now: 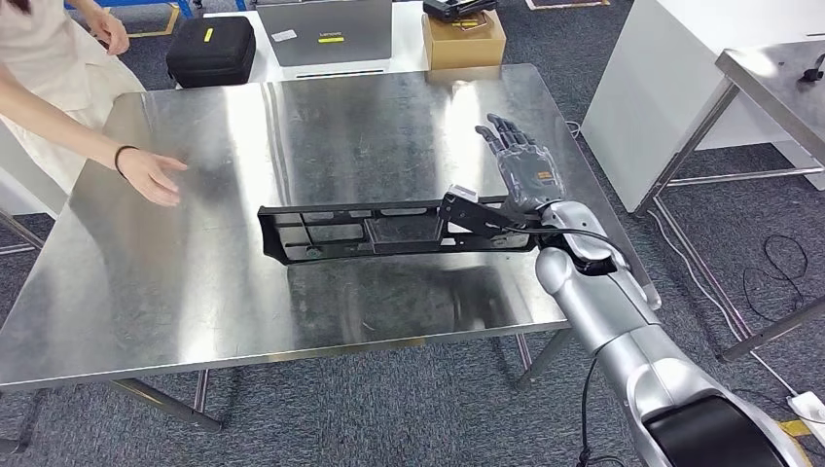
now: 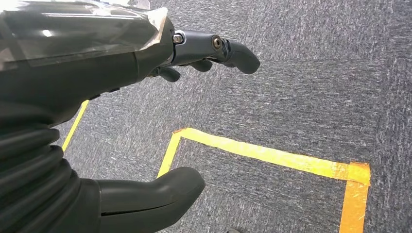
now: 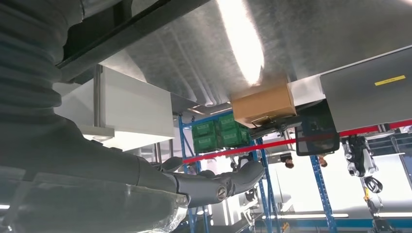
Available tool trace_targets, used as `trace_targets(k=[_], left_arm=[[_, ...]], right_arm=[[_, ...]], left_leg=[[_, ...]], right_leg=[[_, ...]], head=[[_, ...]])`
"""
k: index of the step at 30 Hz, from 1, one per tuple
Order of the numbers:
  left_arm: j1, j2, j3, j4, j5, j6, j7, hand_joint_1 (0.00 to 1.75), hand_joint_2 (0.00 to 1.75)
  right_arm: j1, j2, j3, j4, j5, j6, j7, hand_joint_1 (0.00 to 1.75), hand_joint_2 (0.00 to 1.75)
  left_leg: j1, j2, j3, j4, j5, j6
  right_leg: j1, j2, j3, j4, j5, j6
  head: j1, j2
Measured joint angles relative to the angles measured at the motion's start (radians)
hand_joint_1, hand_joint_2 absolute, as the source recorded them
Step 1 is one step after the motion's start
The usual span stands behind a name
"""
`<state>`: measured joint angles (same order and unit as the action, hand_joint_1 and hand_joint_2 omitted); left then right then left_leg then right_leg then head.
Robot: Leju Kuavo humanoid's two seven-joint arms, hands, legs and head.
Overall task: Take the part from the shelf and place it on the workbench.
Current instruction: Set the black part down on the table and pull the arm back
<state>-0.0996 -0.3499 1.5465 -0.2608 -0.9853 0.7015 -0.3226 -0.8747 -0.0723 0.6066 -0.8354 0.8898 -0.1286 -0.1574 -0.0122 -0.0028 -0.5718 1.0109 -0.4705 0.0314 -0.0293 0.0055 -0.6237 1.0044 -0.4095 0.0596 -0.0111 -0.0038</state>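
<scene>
The part (image 1: 389,229), a long black frame-like bar, is held up above the middle of the steel workbench (image 1: 292,126) by the black bracket at my right wrist. My right hand (image 1: 525,161) sits at the part's right end, fingers stretched out forward and apart, gripping nothing. In the right wrist view the same hand (image 3: 204,187) shows straight fingers, with the part's black edge (image 3: 121,19) close by the wrist. My left hand (image 2: 145,53) hangs over grey carpet with yellow tape lines, thumb and fingers apart and holding nothing.
A person stands at the table's left, one hand (image 1: 151,175) held out above the steel top. Beyond the far edge are a black case (image 1: 210,49), a grey laptop (image 1: 326,34) and a cardboard box (image 1: 464,39). A white cabinet (image 1: 662,88) stands to the right.
</scene>
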Motion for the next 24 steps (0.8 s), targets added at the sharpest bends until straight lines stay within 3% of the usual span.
trace_targets(k=[9,16,24], left_arm=[[0.0,0.004,0.0,0.01,-0.019,0.0,0.022,0.0,1.75],[-0.007,0.004,-0.002,0.019,-0.067,0.0,0.125,0.0,1.75],[-0.007,0.019,-0.001,0.026,-0.065,-0.001,0.044,0.0,1.75]], right_arm=[[-0.007,-0.006,0.014,0.041,-0.044,-0.002,-0.012,0.0,1.75],[-0.003,-0.011,0.022,0.066,-0.051,-0.021,0.009,0.0,1.75],[-0.05,-0.032,-0.017,0.128,-0.041,-0.068,0.097,0.0,1.75]], left_leg=[[0.0,0.0,0.0,0.0,0.0,0.0],[0.0,0.0,0.0,0.0,0.0,0.0],[0.0,0.0,0.0,0.0,0.0,0.0]], right_leg=[[0.0,0.0,0.0,0.0,0.0,0.0],[0.0,0.0,0.0,0.0,0.0,0.0],[0.0,0.0,0.0,0.0,0.0,0.0]], head=[[0.0,0.0],[0.0,0.0],[0.0,0.0]])
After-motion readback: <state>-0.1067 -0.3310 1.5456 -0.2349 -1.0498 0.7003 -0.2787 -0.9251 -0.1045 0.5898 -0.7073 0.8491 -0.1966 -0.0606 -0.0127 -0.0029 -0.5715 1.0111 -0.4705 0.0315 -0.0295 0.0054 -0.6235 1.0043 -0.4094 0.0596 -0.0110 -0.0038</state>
